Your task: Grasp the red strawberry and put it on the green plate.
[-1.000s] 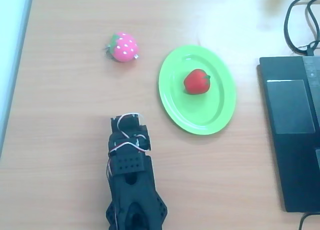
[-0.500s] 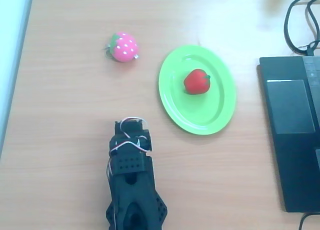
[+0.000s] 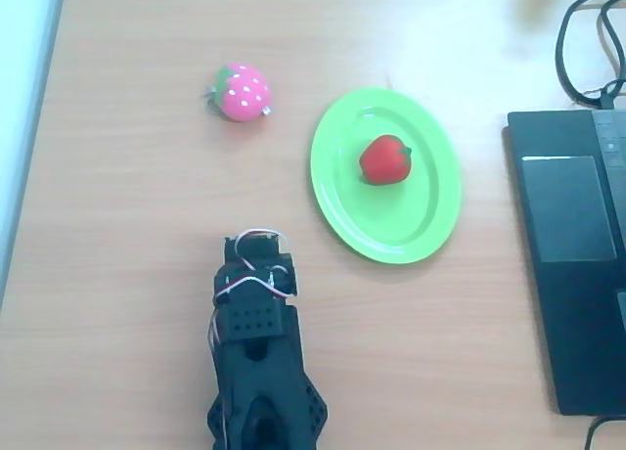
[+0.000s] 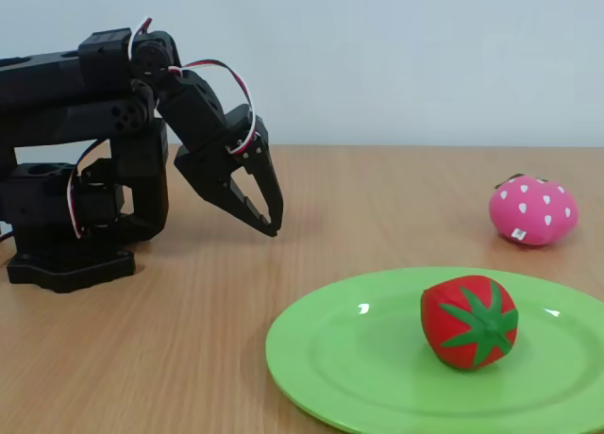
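— Two toy strawberries on a wooden table (image 3: 127, 235): where does each one sit?

— The red strawberry (image 3: 384, 160) lies on the green plate (image 3: 430, 225), a little above the plate's middle in the overhead view, its green leafy cap turned to the right there. In the fixed view the same fruit (image 4: 469, 322) rests on its side on the plate (image 4: 340, 358), with the cap facing the camera. The pink strawberry (image 3: 242, 91), dotted white, stands on the bare wood up and to the left of the plate in the overhead view, apart from its rim; in the fixed view it (image 4: 532, 210) sits behind the plate, to the right.

— And the robot?

— The black arm (image 4: 85, 104) is folded back over its base at the left of the fixed view. Its gripper (image 4: 268, 219) points down and to the right, its tips down at the table top and holding nothing. The two fingers taper to tips that meet or very nearly meet, with nothing between them: closed and empty. From overhead the gripper (image 3: 256, 243) lies at the lower middle, well clear of the plate and of both fruits, with red and white wires looping over the wrist.

— Anything else in shot?

— A black laptop (image 3: 577, 264) lies at the right edge of the overhead view, beside the plate but not touching it, with black cables (image 3: 582, 44) coiled above it.
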